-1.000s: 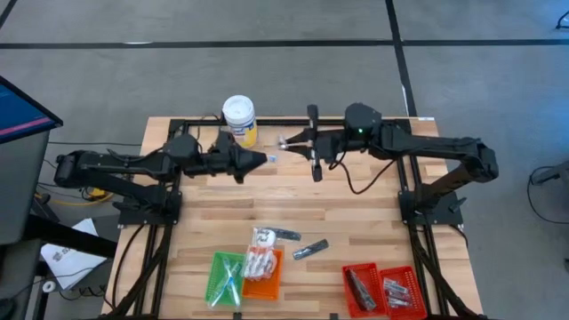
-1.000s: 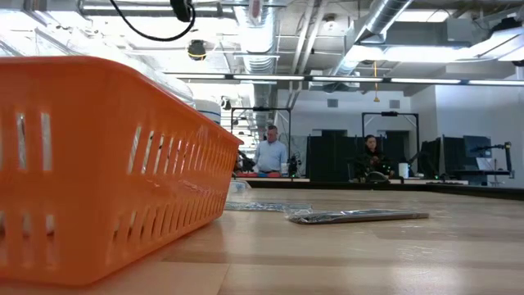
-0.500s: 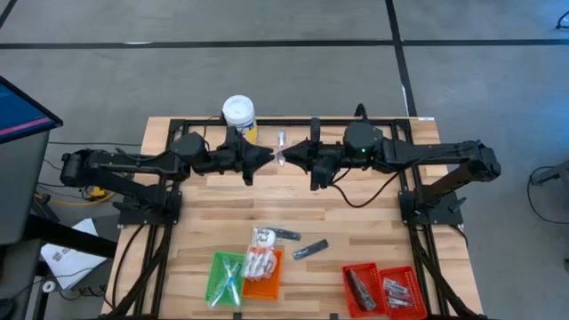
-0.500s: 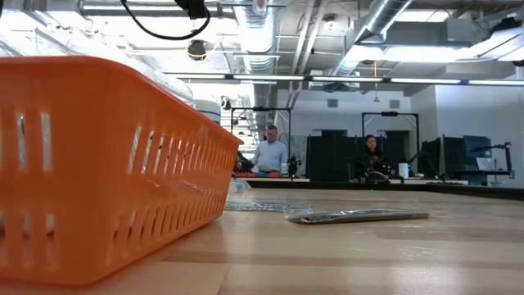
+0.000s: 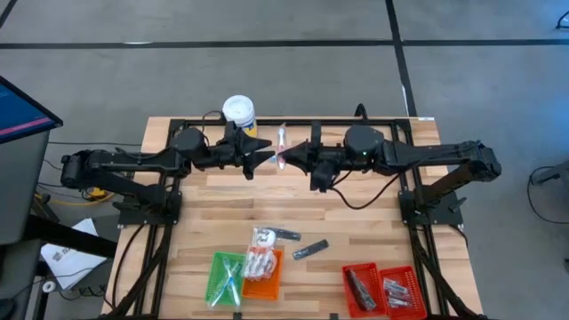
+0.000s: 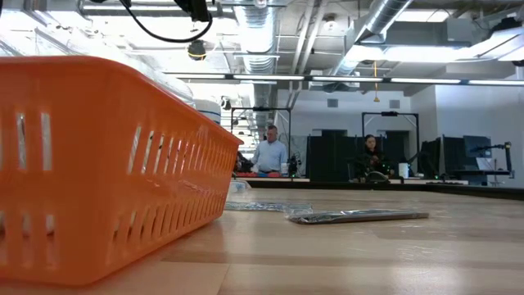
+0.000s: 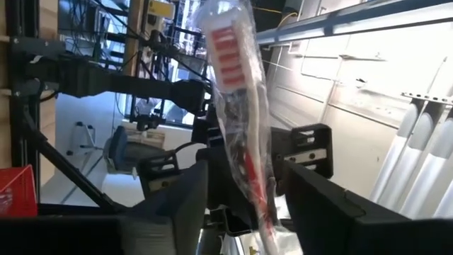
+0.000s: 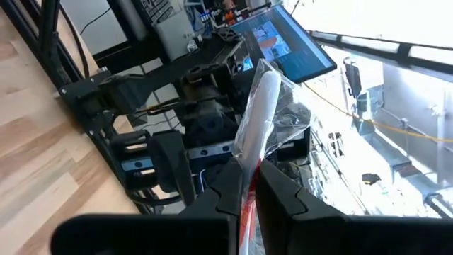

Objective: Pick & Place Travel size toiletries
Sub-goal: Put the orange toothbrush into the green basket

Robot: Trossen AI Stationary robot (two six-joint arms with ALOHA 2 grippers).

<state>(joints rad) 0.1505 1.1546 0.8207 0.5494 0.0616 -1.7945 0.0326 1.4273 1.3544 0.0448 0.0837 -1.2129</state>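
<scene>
Clear crinkly plastic around a thin white-and-red stick (image 8: 258,117): that is what my right gripper (image 5: 286,158) has its fingers pinched together on, near one end of the stick, at the far middle of the wooden table (image 5: 356,227) and up in the air. The wrapped stick (image 5: 282,142) runs front to back from my fingertips with its long axis roughly level, crossing the line between the two arms. Straight across from me, tip to tip, is my left gripper (image 5: 264,157). In its own wrist view the same stick (image 7: 237,120) is just beyond its fingertips (image 7: 311,195), which sit apart with no contact I can make out. So the stick lies between the two grippers, held by the right and not yet reached by the left; I judge this to be a hand-over, and the left and the stick must still come closer together before it closes.

Half a second ago the left gripper sat about as near the stick; it has mainly opened, while my right has barely shifted. The loose packets and dark tubes near the green, orange and red plastic trays (image 5: 246,274) lie as before.
</scene>
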